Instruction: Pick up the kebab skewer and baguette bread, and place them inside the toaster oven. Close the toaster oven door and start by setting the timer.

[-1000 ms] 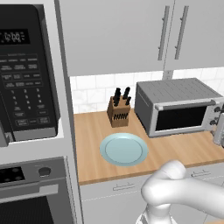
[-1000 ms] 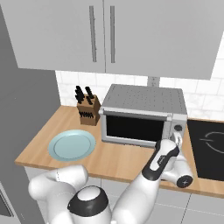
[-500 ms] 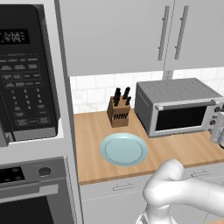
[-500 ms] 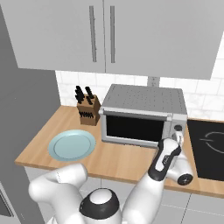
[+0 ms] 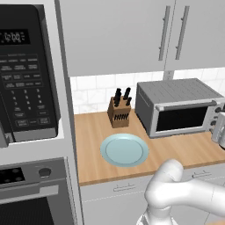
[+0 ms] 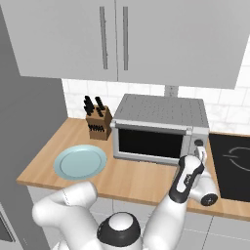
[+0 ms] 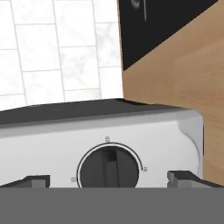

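Simulated kitchen: wooden counter (image 6: 132,178) under grey wall cabinets (image 6: 146,39), white tile backsplash behind. Nearest, on the counter's left part, a pale blue plate (image 6: 80,161), bare. Further right, near the counter's right end, the gripper (image 6: 201,157) raised in front of the right-side knob panel of the toaster oven (image 6: 161,128); fingertips (image 7: 30,180) spread wide in the hand view, either side of a dark round knob (image 7: 109,168), not touching it as far as visible. Behind the plate's right side, the toaster oven itself: long axis running left to right along the backsplash, dark glass front facing the near edge. Toaster oven door (image 6: 152,142) upright and closed, bar handle along its top. Far left, a knife block (image 6: 98,123) against the wall. Right of the oven, a black cooktop (image 6: 233,166).
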Motion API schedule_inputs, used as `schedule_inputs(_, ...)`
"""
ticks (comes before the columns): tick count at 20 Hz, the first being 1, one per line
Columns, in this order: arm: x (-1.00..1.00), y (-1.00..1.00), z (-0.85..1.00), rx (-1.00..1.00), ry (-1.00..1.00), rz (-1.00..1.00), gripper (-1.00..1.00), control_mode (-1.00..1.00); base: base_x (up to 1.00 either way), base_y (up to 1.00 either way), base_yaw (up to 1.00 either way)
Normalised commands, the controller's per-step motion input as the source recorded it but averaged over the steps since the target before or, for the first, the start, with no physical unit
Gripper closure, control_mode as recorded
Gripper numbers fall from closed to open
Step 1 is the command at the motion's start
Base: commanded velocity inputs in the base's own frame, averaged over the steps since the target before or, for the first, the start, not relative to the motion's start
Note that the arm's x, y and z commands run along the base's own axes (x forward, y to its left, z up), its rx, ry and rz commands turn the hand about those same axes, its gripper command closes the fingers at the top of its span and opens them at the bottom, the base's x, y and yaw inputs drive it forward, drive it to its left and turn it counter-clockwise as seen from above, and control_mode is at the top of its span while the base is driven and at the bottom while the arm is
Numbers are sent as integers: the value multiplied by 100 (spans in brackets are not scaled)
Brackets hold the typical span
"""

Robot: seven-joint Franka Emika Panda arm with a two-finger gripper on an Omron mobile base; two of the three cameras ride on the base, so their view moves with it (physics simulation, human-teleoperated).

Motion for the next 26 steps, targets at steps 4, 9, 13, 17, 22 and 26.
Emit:
schedule_inputs(4,1,0,-23,0,0,-1,-100,-100,0,0,0)
schedule_inputs(9,4,-2,-6,0,0,-1,-100,-100,0,0,0)
schedule_inputs(13,14,0,0,0,0,-2,100,-100,0,0,0)
schedule_inputs(17,3,0,0,2,0,-3,100,-100,0,0,0)
schedule_inputs(22,0,0,0,3,0,-4,100,-100,0,0,0)
schedule_inputs(26,1,0,0,5,0,-8,100,-100,0,0,0)
